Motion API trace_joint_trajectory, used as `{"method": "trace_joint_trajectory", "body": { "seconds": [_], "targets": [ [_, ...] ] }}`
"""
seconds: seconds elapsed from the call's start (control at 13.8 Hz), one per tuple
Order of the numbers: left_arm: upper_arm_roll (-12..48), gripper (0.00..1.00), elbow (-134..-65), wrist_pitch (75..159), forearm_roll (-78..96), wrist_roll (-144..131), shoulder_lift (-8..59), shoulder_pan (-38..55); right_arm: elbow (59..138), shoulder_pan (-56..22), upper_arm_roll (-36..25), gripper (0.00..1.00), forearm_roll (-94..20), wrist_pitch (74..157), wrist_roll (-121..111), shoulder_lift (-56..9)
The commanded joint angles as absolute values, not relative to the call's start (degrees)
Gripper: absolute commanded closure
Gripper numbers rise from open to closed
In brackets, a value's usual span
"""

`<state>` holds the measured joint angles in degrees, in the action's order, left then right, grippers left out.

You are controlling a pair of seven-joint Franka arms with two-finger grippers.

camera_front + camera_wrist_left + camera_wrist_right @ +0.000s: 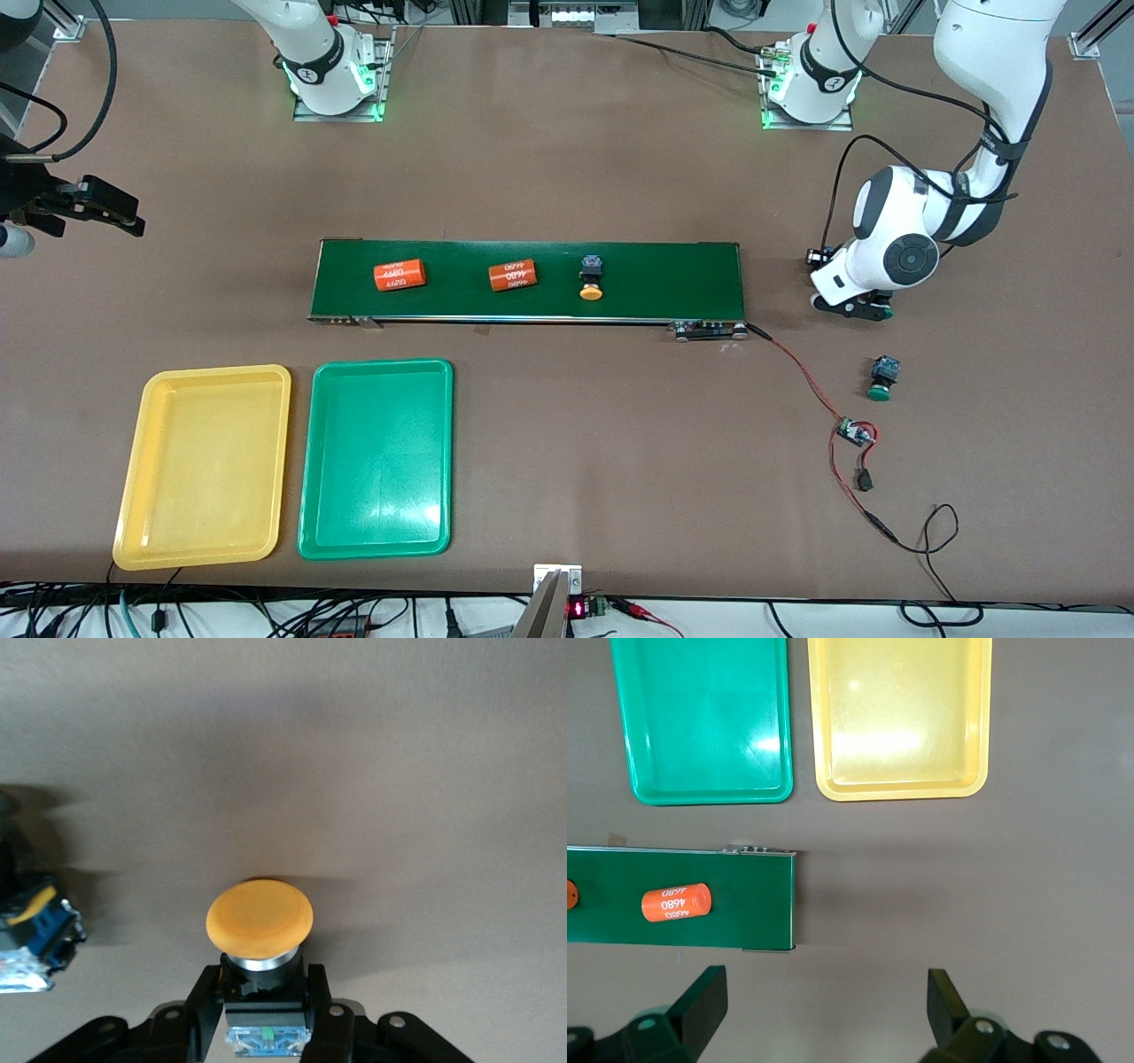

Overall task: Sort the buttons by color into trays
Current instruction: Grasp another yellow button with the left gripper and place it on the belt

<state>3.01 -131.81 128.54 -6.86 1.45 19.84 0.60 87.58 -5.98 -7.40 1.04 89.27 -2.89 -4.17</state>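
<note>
My left gripper is low over the table, beside the conveyor's end toward the left arm. In the left wrist view it is shut on the body of a yellow-orange button. Another button's blue-and-black body shows partly at that view's edge. A second yellow-orange button lies on the conveyor. A green button lies on the table, nearer the front camera than my left gripper. The yellow tray and green tray are empty. My right gripper waits open in the air at the right arm's end of the table.
The long dark-green conveyor belt carries two orange cylinders with white print. A red-and-black wire with a small circuit board runs from the conveyor's end across the table near the green button.
</note>
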Motion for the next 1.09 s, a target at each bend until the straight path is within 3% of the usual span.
{"method": "trace_joint_trajectory", "body": {
  "seconds": [0.0,0.14,0.43,0.65,0.87,0.94,1.01],
  "targets": [
    [4.30,0.69,-126.25,119.14,-7.12,0.27,16.00,0.26,87.01,-5.89,-7.21,0.00,0.26,88.68,-3.34,-4.57],
    [8.85,0.69,-118.25,109.03,-4.33,-3.58,16.43,0.61,87.01,-5.89,-7.21,0.00,0.26,88.68,-3.34,-4.75],
    [17.29,0.69,-112.08,108.81,6.47,-11.93,18.62,1.40,87.01,-5.71,-7.21,0.00,0.26,88.59,-3.51,-4.75],
    [21.70,0.69,-110.39,117.65,7.91,-18.62,22.40,3.68,87.01,-5.80,-7.21,0.00,0.26,88.68,-3.25,-4.75],
    [22.23,0.69,-110.48,124.44,7.74,-20.65,26.00,6.41,87.01,-5.98,-7.12,0.00,0.35,88.68,-3.43,-4.66],
    [22.85,0.67,-110.74,125.93,7.73,-20.65,26.89,6.85,87.01,-5.98,-7.12,0.00,0.35,88.68,-3.34,-4.66],
    [22.94,0.50,-110.74,126.21,7.73,-20.65,26.98,6.86,87.01,-5.98,-7.12,0.00,0.44,88.68,-3.43,-4.66]
  ]
}}
